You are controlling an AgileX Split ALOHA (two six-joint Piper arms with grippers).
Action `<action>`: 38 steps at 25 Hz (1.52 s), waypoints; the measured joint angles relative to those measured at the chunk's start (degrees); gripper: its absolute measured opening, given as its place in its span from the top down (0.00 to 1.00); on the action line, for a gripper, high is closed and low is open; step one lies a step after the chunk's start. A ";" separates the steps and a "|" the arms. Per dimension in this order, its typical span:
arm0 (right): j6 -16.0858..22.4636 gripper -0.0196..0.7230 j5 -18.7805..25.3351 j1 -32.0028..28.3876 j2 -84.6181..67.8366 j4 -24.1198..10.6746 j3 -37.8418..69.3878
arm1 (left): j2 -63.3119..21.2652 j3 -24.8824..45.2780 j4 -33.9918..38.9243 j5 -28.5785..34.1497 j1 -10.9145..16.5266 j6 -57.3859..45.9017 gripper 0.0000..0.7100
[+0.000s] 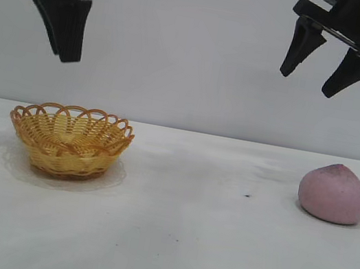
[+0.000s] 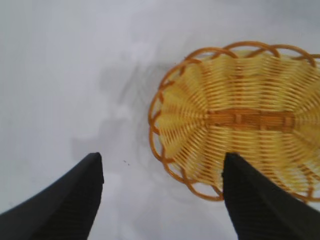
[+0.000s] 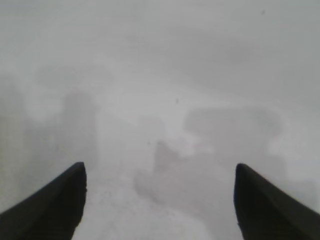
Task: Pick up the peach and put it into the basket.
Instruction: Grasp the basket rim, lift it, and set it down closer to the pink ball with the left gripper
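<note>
Table (image 1: 167,244) surface white and matte, spanning the whole lower part of the exterior view, with a plain pale wall behind it. Faint grey smudges and shadows visible on it in both wrist views.

Basket (image 1: 69,140) sits upright on the table at the left side of the exterior view: shallow, yellow weave, orange-brown looped rim and base. Nothing inside it. In the left wrist view the basket (image 2: 240,120) is seen from above, interior bare, darker orange strip along its floor.

Peach (image 1: 334,193) rests on the table at the right side of the exterior view, well apart from the basket. Dusty pink, rounded, small point at the top. Nothing touches it. Not visible in either wrist view.

Left gripper (image 1: 63,48) hangs high above the basket, fingers pointing down. From outside the fingers overlap; the left wrist view shows them spread with a clear gap, released, nothing between them, one fingertip over the basket rim and the other over bare table.

Right gripper (image 1: 307,79) hangs high, above the table and a little to the left of the peach in the exterior view, tilted. Fingers spread apart, released, holding nothing; right wrist view shows only bare table between them.

Small dark speck (image 1: 247,195) on the table between basket and peach, nearer the peach
</note>
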 joint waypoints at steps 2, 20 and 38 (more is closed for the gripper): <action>0.00 0.33 0.09 0.00 0.00 0.00 0.00 | 1.62 0.00 0.02 0.00 0.00 0.04 0.38; 0.00 0.42 0.49 0.00 0.00 0.00 0.00 | 14.41 -10.19 -0.09 1.74 0.00 0.82 0.67; 0.00 0.42 0.49 0.00 0.00 0.00 -0.04 | 13.47 -25.27 -1.95 13.40 0.00 -24.53 1.00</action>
